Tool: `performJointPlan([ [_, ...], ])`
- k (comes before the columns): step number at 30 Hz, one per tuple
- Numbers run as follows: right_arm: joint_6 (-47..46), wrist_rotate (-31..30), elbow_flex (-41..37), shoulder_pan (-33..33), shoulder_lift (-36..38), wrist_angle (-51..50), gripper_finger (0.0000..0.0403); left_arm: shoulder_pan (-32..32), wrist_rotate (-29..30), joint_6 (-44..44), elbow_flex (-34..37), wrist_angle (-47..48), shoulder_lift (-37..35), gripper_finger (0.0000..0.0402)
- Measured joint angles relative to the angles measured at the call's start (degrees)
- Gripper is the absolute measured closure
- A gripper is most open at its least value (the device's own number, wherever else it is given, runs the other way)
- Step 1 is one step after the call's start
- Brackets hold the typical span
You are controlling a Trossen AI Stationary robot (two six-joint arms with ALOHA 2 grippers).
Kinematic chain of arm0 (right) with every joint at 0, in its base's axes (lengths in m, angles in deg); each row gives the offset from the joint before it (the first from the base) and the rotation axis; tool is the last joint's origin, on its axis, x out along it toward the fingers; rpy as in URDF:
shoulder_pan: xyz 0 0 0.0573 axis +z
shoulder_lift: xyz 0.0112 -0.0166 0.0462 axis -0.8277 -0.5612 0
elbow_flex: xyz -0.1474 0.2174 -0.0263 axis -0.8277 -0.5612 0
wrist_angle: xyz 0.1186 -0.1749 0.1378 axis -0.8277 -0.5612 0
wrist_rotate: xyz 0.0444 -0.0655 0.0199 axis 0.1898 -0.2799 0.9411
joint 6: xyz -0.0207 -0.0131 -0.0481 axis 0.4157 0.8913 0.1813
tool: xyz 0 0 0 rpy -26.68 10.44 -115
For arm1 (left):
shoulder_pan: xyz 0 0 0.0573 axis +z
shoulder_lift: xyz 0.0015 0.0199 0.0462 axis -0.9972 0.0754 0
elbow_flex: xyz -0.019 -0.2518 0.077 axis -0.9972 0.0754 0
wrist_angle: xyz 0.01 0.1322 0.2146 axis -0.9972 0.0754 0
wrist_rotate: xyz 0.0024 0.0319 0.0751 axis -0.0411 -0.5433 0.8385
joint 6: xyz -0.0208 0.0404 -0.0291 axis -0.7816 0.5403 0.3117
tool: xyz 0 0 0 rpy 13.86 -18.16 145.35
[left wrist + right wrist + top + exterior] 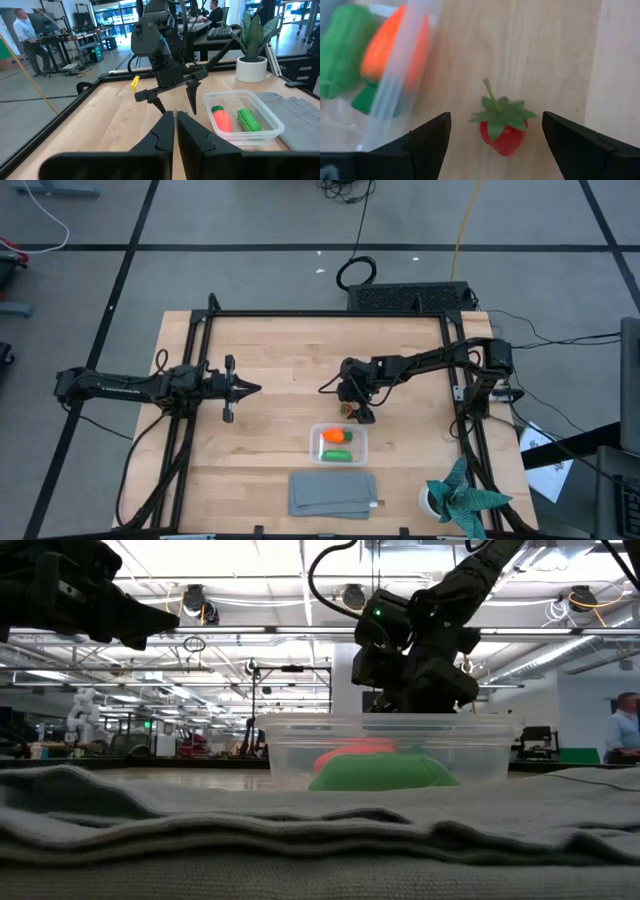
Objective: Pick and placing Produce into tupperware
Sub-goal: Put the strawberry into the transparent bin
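Right gripper (492,132) spread wide over strawberry (503,125)
Strawberry between its fingers on desk (555,50); container (338,444) just beside; left gripper (240,389) closed, well apart.

carrot (333,436) and pod (336,454) lie in the tupperware (361,444); strawberry (503,125) just beside it.

The right gripper (492,135) hangs over a red strawberry (503,130) with its jaws spread wide, bare wood on both sides of the fruit. Just beside the strawberry stands the clear tupperware (316,432), whose wall is the nearest obstacle; the carrot (336,436) and green pod (336,454) fill much of its inside. A grey folded cloth (333,493) lies near the container's front side. A potted plant (462,498) stands at the surface's front right corner. The surface (270,360) between the left gripper (250,389) and the container lies open.
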Motion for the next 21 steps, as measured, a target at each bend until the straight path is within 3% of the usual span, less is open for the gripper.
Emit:
performJointPlan([
  [3,-0.02,-2.92,-0.04,0.20,-0.36,0.23,0.0097,0.00,0.00,0.00,0.00,0.00,0.00,0.0374],
  [14,0.37,-2.92,-0.04,0.24,-1.65,0.95,0.0097,0.00,0.00,0.00,0.00,0.02,0.00,0.0400],
  [21,1.45,-2.90,-0.04,0.57,-2.08,1.39,0.0111,-0.01,0.00,0.00,0.01,0.02,0.00,0.0380],
])
